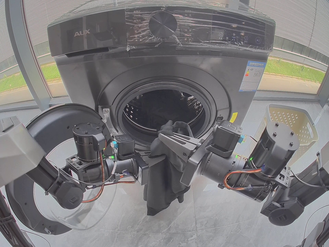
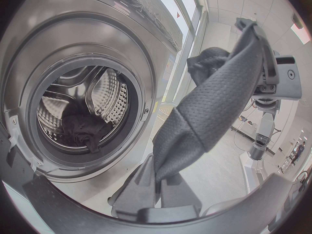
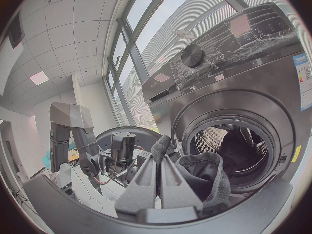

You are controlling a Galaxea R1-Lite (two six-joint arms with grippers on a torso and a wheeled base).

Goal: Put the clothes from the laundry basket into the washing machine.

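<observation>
A dark grey mesh garment [image 1: 164, 179] hangs in front of the washing machine's open drum [image 1: 164, 108], just below its rim. My right gripper [image 1: 163, 137] is shut on the garment's top edge, and its closed fingers [image 3: 146, 182] pinch the cloth [image 3: 201, 173]. Lower and to the left, my left gripper [image 1: 150, 161] is shut on another part of the same cloth [image 2: 208, 108], which stretches up from its fingers [image 2: 143, 186] towards the right gripper [image 2: 265, 59]. Dark clothes [image 2: 81, 130] lie inside the drum. The cream laundry basket [image 1: 291, 120] stands on the floor at the right.
The machine's round door [image 1: 51, 131] is swung open on the left, behind my left arm. Grey tiled floor [image 1: 212, 216] lies below the garment. Windows run behind the machine.
</observation>
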